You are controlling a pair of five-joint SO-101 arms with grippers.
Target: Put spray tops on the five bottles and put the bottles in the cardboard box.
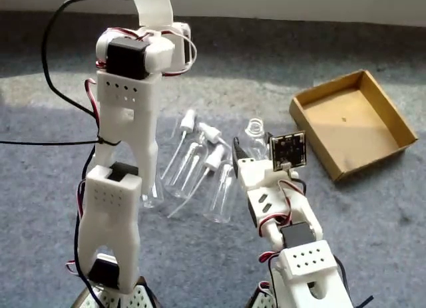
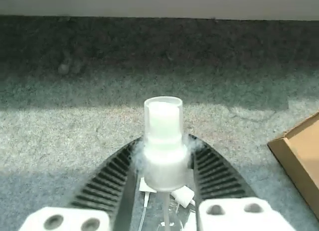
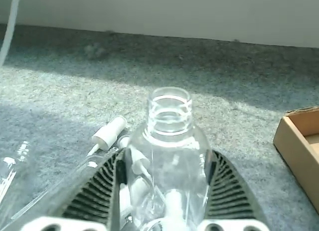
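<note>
1. The grey carpet [image 1: 373, 221] looks to us like soft, uneven footing. A capped bottle stood on it could tip, and round pieces could roll if nudged
2. The cardboard box [image 1: 346, 122] lies at about 3 o'clock from the held bottle, well apart, with no bottle in it. Its walls are low, so we think a bottle let go too high or on the rim could bounce or topple out
3. The loose bottles [image 1: 223, 188] and loose spray tops [image 1: 214, 155] lie in a heap at about 8 o'clock from the held bottle, between the two arms. A wide swing by either arm could scatter them or snag a tube
4. The right gripper [image 3: 168, 161] is clenched round the body of a clear bottle [image 3: 169, 126], whose threaded neck is open and uncapped. The wall is smooth and round, so pressing or twisting a cap on could make it slip or turn in the jaws
5. The left gripper [image 2: 165, 148], raised high, is clenched on a spray top [image 2: 163, 136] with its dip tube [image 2: 164, 208] hanging below. If the tube misses the neck it may bend, and we'd expect the cap to seat crooked
</note>
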